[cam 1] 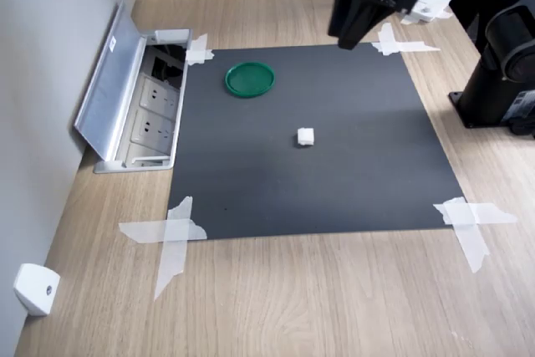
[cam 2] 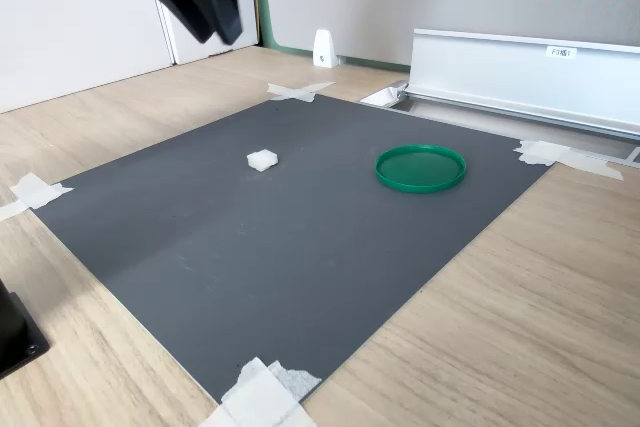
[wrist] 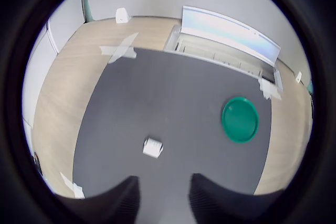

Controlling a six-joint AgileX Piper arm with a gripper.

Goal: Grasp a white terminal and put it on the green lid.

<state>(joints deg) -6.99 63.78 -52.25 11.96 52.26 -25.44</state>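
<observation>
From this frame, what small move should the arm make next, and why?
Probably lower the hand toward the white terminal and centre over it. The hand hangs high above the black mat's edge, holding nothing, and its fingers look spread in the wrist view. The terminal lies alone on the mat, apart from the green lid, which has nothing on it, so the grasp comes first.

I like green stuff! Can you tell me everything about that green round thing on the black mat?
The green lid is a flat, round, dark-green disc with a low raised rim, and it looks like smooth plastic. It lies flat with the rim facing up and nothing inside it. It sits on the black mat, toward the edge nearest the open socket box. Only the mat touches it.
</observation>
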